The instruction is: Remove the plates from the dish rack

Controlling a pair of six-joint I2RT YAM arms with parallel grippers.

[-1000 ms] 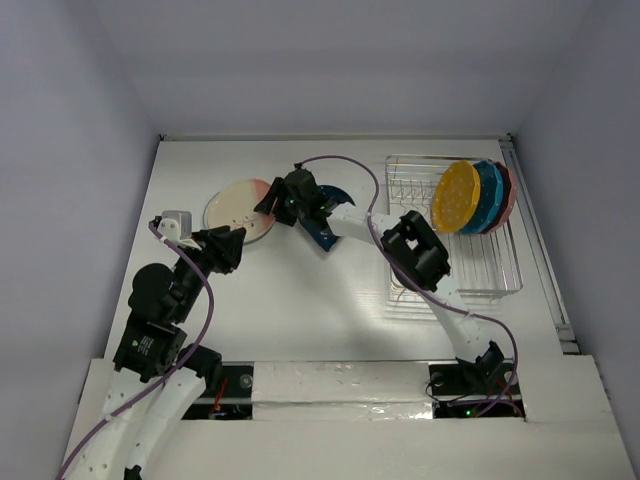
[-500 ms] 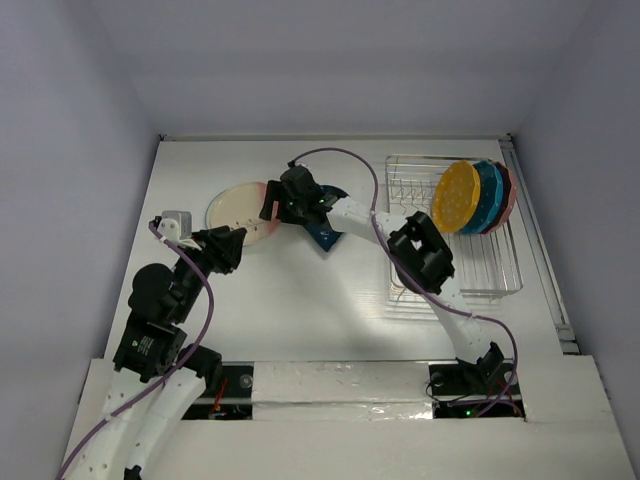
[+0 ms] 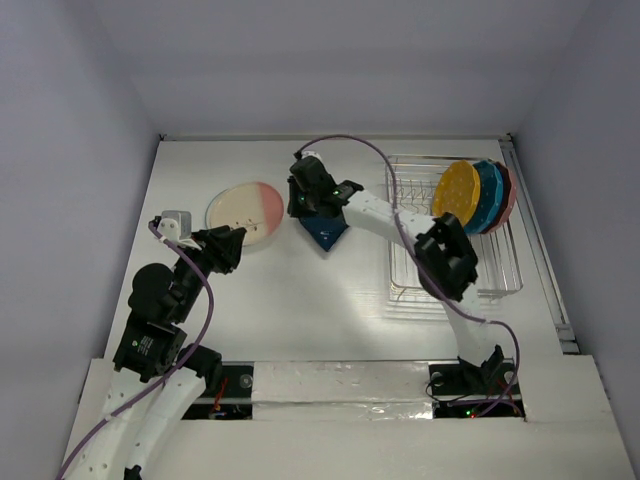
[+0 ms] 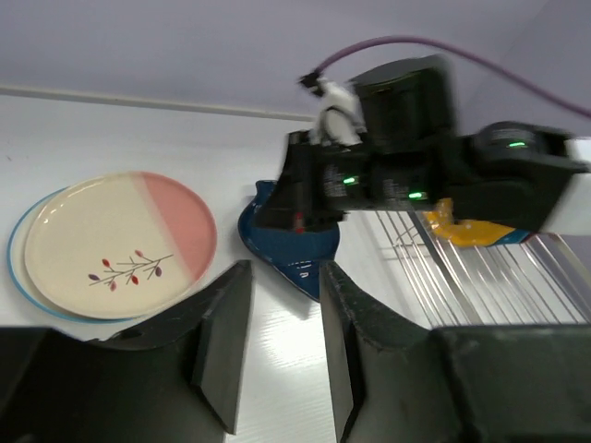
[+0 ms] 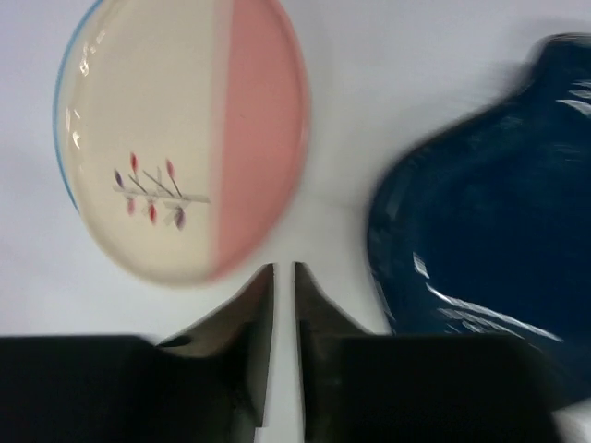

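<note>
The silver wire dish rack (image 3: 470, 270) stands at the right with three plates upright in its far end: yellow dotted (image 3: 455, 197), teal (image 3: 487, 197) and pink (image 3: 507, 195). A cream-and-pink plate (image 3: 245, 210) (image 5: 175, 138) lies flat on the table on top of another plate, of which only a blue rim (image 4: 17, 268) shows. A navy teardrop plate (image 3: 325, 230) (image 5: 489, 212) lies beside them. My right gripper (image 3: 297, 203) (image 5: 283, 277) hovers between the two, jaws nearly together, holding nothing. My left gripper (image 3: 228, 250) (image 4: 282, 314) is open and empty in front of the stack.
The right arm (image 4: 416, 166) reaches across from the rack side, its purple cable (image 3: 360, 150) looping above. White walls close in the table at the back and both sides. Bare rack wires (image 4: 503, 277) lie to the right in the left wrist view.
My right gripper has drawn back and to the right off the cream-and-pink plate's edge, leaving that plate flat, and its jaws have closed. The left arm has not moved.
</note>
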